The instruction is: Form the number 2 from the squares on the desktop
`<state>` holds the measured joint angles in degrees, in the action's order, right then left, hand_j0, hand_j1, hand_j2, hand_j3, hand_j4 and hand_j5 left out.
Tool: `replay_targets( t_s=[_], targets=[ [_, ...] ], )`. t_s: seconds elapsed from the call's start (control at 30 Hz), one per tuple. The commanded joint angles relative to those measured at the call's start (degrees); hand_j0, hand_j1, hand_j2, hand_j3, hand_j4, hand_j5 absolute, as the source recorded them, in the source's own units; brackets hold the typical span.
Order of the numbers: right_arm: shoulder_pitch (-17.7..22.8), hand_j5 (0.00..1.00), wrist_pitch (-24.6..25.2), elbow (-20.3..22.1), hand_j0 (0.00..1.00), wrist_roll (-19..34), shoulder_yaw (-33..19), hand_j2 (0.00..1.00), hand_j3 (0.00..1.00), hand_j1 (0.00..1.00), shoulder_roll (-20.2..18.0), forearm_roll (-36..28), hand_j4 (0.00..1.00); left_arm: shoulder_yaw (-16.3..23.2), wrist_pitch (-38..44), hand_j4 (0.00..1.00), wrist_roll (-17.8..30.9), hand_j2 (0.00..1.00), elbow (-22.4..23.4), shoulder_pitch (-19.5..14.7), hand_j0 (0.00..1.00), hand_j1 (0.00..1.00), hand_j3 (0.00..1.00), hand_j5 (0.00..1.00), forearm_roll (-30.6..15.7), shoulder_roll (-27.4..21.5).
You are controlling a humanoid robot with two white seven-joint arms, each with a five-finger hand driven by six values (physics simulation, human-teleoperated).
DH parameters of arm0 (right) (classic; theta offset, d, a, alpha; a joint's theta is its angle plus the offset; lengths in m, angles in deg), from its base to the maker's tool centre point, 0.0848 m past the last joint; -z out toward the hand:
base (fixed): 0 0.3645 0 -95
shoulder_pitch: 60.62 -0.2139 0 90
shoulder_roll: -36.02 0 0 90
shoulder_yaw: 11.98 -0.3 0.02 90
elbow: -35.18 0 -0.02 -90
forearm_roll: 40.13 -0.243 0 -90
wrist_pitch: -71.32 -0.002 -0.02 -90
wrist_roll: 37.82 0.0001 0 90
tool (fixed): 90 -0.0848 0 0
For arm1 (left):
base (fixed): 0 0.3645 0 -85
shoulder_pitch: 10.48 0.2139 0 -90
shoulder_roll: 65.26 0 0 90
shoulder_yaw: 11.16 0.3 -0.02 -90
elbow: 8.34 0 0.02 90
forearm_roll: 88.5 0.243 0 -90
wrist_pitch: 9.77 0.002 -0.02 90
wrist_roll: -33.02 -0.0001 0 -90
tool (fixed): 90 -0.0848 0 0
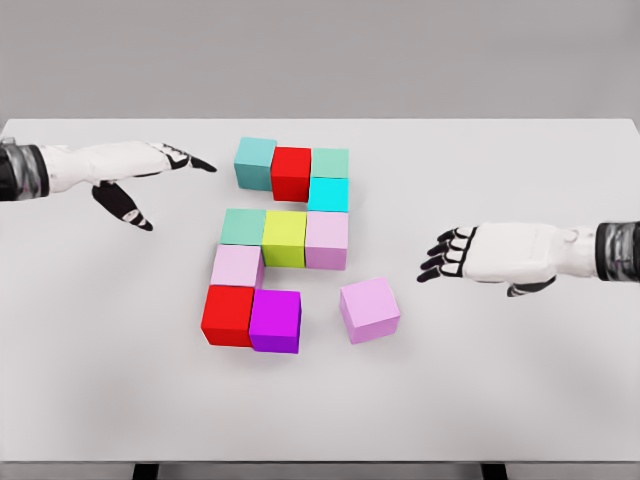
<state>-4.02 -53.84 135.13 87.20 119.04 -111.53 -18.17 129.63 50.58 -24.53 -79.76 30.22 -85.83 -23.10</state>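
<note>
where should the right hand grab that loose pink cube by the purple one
Grip the loose pink cube across its two free side faces from above. It sits skewed, apart from the purple cube, with bare table around it, and the open right hand is nearest.

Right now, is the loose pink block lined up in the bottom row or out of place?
Out of place: the pink block sits turned, apart from the purple block.

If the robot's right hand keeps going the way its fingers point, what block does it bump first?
Probably the light pink block ending the middle row; the right hand points leftward at it. The loose pink cube lies below that line, though depth is unclear.
</note>
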Motion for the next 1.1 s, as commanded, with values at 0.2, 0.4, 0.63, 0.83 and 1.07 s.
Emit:
replay_targets(
  t_s=[0.2, 0.4, 0.63, 0.83, 1.07],
  targets=[
    [-0.09, 1.0, 0.16, 0.69, 1.0, -0.03, 5.12, 1.0, 1.0, 1.0, 4.2, 2.56, 1.0, 0.19, -3.93, 1.0, -0.37, 1.0, 17.27, -4.31, 1.0, 1.0, 1.0, 1.0, -1.18, 6.35],
    [-0.44, 1.0, 0.16, 0.87, 1.0, -0.03, 6.27, 1.0, 1.0, 1.0, 6.66, 2.56, 1.0, 0.19, 18.21, 1.0, 2.55, 1.0, 14.9, -8.0, 1.0, 1.0, 1.0, 1.0, -1.0, 13.47],
    [-0.7, 1.0, 0.16, 0.87, 1.0, -0.03, 7.32, 1.0, 1.0, 1.0, 7.01, 2.56, 1.0, 0.98, 29.82, 1.0, 2.55, 1.0, 8.31, -8.88, 1.0, 1.0, 1.0, 1.0, -0.56, 14.17],
    [-0.7, 1.0, 0.16, 0.87, 1.0, -0.03, 7.85, 1.0, 1.0, 1.0, 7.28, 2.56, 1.0, 0.98, 33.78, 1.0, 2.55, 1.0, 10.6, -9.4, 1.0, 1.0, 1.0, 1.0, 5.24, 18.39],
    [-0.97, 1.0, 0.16, 0.78, 1.0, -0.03, 7.06, 1.0, 1.0, 1.0, 7.54, 2.56, 1.0, 1.07, 34.13, 1.0, 2.55, 1.0, 14.55, -9.76, 1.0, 1.0, 1.0, 1.0, 8.75, 21.64]
  ],
)
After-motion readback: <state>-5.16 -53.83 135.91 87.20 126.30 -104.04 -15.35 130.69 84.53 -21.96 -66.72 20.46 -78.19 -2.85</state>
